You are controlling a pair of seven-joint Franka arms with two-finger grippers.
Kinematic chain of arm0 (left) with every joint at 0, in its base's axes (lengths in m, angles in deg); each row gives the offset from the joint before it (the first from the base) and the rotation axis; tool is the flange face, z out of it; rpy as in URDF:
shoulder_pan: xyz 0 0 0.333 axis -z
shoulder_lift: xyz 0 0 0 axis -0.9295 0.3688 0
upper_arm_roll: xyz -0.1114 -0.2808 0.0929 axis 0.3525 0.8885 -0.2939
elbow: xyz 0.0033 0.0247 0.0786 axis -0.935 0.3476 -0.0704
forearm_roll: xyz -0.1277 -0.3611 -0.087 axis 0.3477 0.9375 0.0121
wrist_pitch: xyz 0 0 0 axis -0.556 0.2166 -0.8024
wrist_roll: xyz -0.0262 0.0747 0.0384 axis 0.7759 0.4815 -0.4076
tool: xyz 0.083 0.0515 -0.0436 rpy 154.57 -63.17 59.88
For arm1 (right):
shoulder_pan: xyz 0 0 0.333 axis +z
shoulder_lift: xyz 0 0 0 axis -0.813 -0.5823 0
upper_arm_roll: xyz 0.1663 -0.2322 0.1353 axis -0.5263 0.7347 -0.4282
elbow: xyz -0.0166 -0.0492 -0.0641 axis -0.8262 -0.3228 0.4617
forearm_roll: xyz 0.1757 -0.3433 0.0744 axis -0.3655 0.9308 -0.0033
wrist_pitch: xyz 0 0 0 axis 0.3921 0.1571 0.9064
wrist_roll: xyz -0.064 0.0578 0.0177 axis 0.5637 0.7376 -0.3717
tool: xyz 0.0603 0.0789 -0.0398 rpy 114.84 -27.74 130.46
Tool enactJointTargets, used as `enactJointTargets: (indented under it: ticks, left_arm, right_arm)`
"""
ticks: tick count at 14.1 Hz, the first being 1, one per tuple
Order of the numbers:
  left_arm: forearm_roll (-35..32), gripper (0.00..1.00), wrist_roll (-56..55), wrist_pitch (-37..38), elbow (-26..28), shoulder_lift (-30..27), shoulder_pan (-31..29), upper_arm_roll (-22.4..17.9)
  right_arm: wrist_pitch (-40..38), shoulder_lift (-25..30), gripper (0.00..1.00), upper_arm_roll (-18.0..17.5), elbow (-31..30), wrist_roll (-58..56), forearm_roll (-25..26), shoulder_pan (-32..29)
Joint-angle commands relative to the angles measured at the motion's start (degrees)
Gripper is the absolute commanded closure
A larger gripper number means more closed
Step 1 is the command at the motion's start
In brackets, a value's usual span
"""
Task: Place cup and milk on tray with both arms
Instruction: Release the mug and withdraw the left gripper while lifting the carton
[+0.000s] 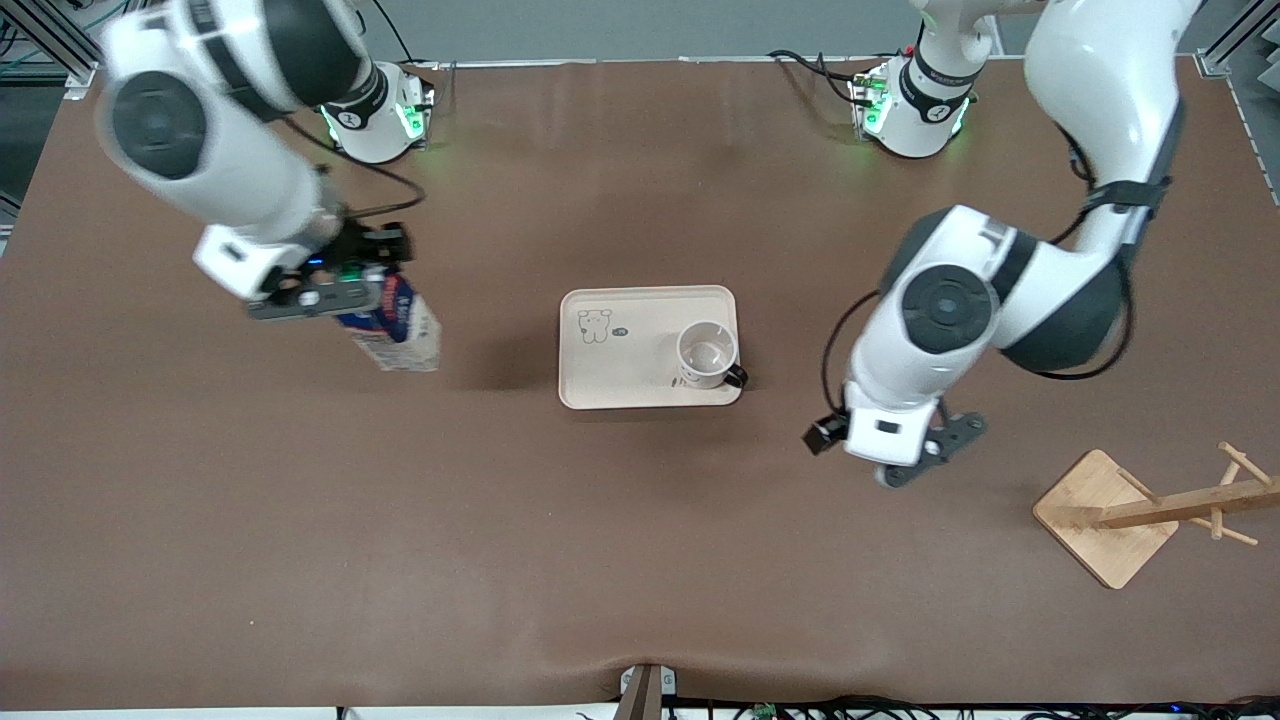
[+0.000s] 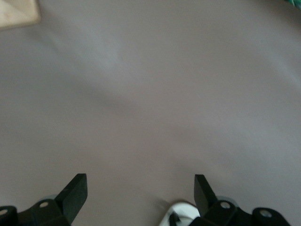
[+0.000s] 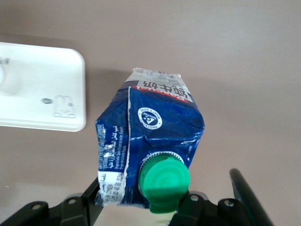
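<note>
The dark-blue milk (image 1: 397, 335) carton hangs tilted over the bare table, off the tray toward the right arm's end. My right gripper (image 1: 340, 292) is shut on its top. In the right wrist view the milk (image 3: 150, 122) shows its green cap (image 3: 164, 181) between the fingers of the right gripper (image 3: 141, 205). The white cup (image 1: 707, 355) stands upright on the cream tray (image 1: 620, 375), at the tray's end toward the left arm. My left gripper (image 1: 905, 462) hovers open over the table beside that end of the tray. In the left wrist view the left gripper (image 2: 139, 193) holds nothing.
A wooden rack (image 1: 1100, 515) with pegs stands near the left arm's end, nearer the front camera than the left gripper. Its base corner (image 2: 16, 12) shows in the left wrist view. The tray (image 3: 42, 89) edge shows in the right wrist view.
</note>
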Motion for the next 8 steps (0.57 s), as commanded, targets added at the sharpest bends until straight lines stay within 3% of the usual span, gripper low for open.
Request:
enactJointTargets:
  ticks: [1, 3, 8]
  left_arm:
    - [1.4, 0.00, 5.8, 1.3, 0.2, -3.7, -3.9, 0.6]
    - [2.5, 0.00, 6.2, 2.8, 0.2, -5.4, -6.7, 0.8]
    - [3.0, 0.00, 11.3, 3.0, -2.4, -5.5, -10.7, 0.9]
  right_arm:
    - [-1.3, -8.2, 1.00, 0.8, 8.6, 6.3, -1.4, 4.7]
    - [-1.1, -11.3, 1.00, 0.9, 10.4, 9.9, -5.8, 6.8]
    - [3.9, -16.4, 1.00, 0.9, 11.3, 12.5, -6.3, 11.6]
